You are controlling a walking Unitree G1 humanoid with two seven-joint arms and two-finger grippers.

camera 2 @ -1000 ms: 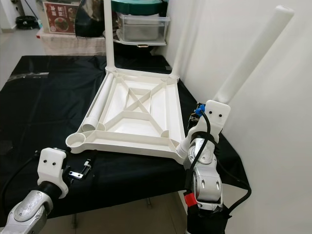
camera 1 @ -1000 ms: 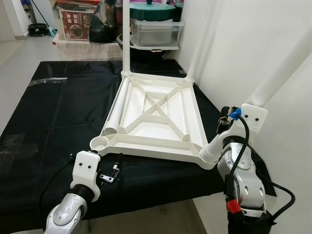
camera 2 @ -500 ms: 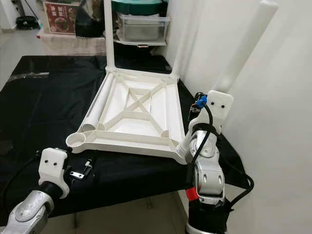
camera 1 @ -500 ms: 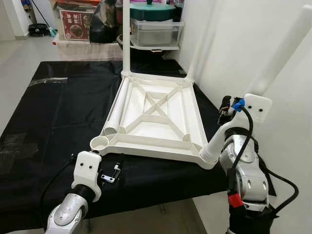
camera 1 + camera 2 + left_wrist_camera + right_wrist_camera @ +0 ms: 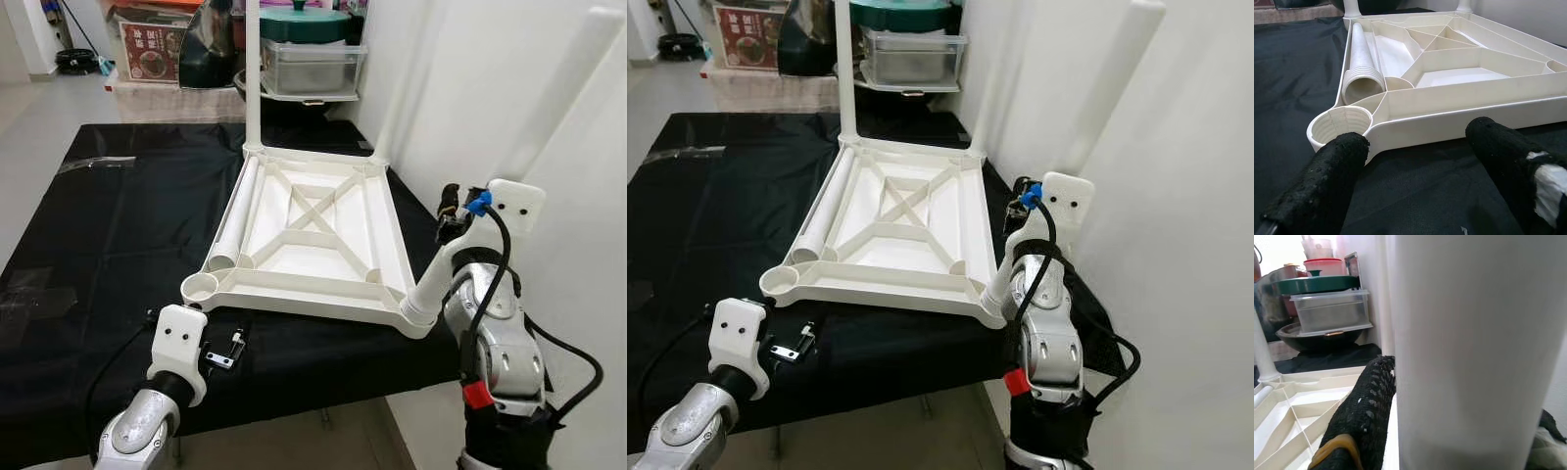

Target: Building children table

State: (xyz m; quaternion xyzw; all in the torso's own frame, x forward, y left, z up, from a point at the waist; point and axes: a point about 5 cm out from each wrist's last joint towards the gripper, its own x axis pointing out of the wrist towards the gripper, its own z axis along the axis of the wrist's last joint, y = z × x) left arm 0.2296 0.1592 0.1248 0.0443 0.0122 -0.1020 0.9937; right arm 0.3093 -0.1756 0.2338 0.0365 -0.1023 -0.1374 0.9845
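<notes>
The white table top [image 5: 294, 299] lies upside down on the black cloth [image 5: 118, 225]. Two white legs stand upright in its far corners. A loose leg [image 5: 235, 220] lies inside the top along its left side. My right gripper [image 5: 449, 208] is shut on another leg [image 5: 549, 117], which rises from the near right corner socket and leans out to the right; its black finger [image 5: 1366, 401] presses against that leg [image 5: 1464, 352]. My left gripper [image 5: 1418, 139] is open low over the cloth, just before the empty front-left socket [image 5: 1341, 127].
A white wall [image 5: 470, 78] runs close along the right side, right behind the held leg. Beyond the far edge stand a clear box with a green lid [image 5: 313, 59] and a red printed carton [image 5: 152, 49]. The cloth's front edge lies just below my arms.
My right gripper has risen a little and swung the held leg more upright, its top moving left. My left gripper has stayed near the front-left socket.
</notes>
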